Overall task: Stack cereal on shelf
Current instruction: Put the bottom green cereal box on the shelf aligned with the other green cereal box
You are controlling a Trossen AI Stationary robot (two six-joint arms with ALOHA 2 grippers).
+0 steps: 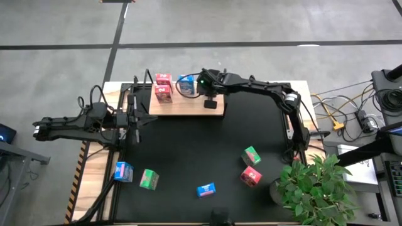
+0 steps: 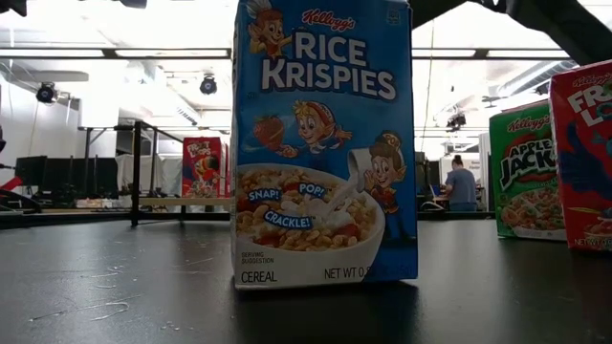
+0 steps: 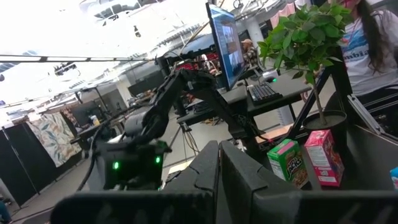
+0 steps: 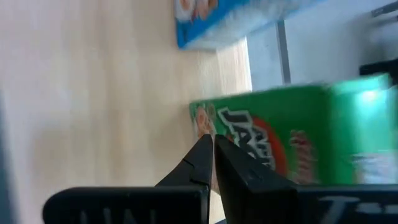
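Observation:
The shelf [image 1: 188,108] is a light wooden board at the table's far side. On it stand two pink-red boxes [image 1: 163,86] and a blue box [image 1: 185,85]. My right gripper [image 4: 212,144] hangs over the board's right end [image 1: 210,99], shut and pointing down, its tips next to a green box [image 4: 292,137] on the board. The arm hides that box in the high view. My left gripper [image 3: 219,163] is shut and waits over the table's left side [image 1: 134,120]. Several boxes rest on the black mat: blue [image 1: 124,171], green [image 1: 149,179], blue [image 1: 206,189], green [image 1: 251,155] and pink-red [image 1: 250,176]. My right gripper's shut fingertips [image 4: 205,149] come from above, right beside the edge of the green box's printed face [image 4: 208,121]. I cannot tell whether they touch it. The box stands on the wooden board.
A potted plant [image 1: 317,188] stands at the table's near right corner. Thin black posts [image 1: 135,88] rise at the shelf's left end. In the low view the blue box [image 2: 325,143] stands close to the camera, with a green [image 2: 524,172] and a pink-red box [image 2: 583,158] at the right.

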